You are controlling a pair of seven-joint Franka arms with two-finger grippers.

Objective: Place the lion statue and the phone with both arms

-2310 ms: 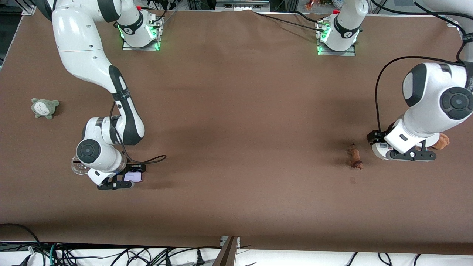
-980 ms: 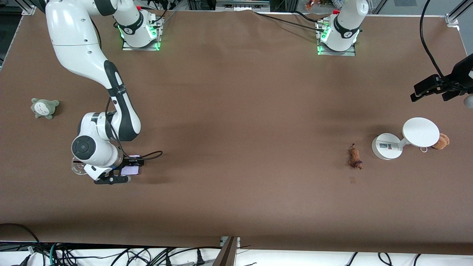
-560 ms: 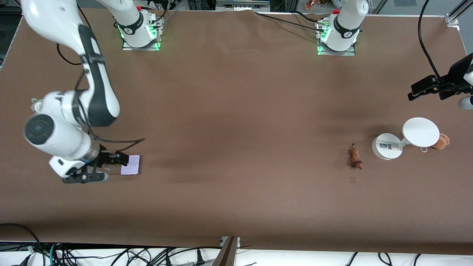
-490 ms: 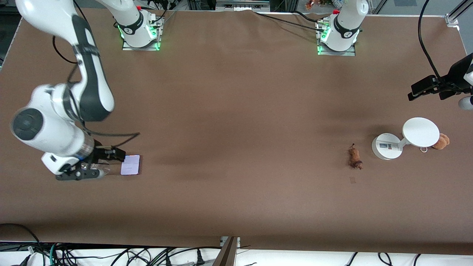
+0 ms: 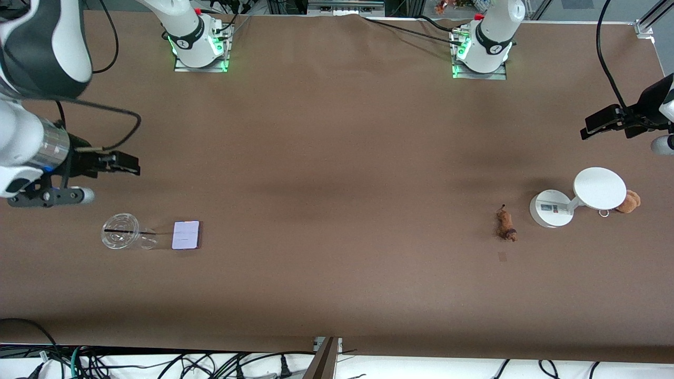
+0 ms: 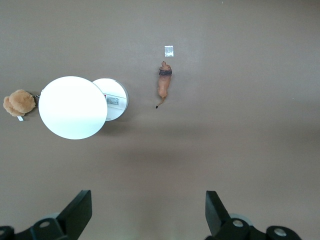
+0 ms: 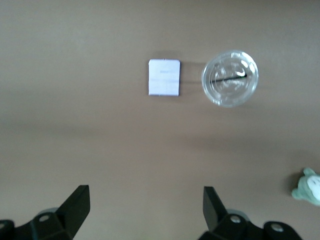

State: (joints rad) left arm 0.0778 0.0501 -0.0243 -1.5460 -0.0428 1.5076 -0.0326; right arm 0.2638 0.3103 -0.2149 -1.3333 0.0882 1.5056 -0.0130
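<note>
The lion statue [image 5: 506,225] lies on the brown table beside the white stand's base [image 5: 547,209]; it also shows in the left wrist view [image 6: 164,85]. The phone [image 5: 186,235] lies flat next to the clear cup [image 5: 120,238], toward the middle of the table, and shows in the right wrist view [image 7: 164,77]. My right gripper [image 5: 50,196] is raised above the table near the cup, open and empty [image 7: 145,212]. My left gripper [image 5: 661,143] is raised at the left arm's end of the table, above the stand, open and empty [image 6: 148,215].
The white round-topped stand [image 6: 72,107] has a tan plush toy [image 5: 629,201] beside it. A grey-green plush toy [image 7: 309,186] lies near the right arm's end, hidden by the arm in the front view. A small pale patch [image 5: 502,256] marks the table near the lion.
My right gripper has let go of the phone, risen and drawn away toward the table's end, uncovering the cup. My left arm had lifted off earlier and now barely moves.
</note>
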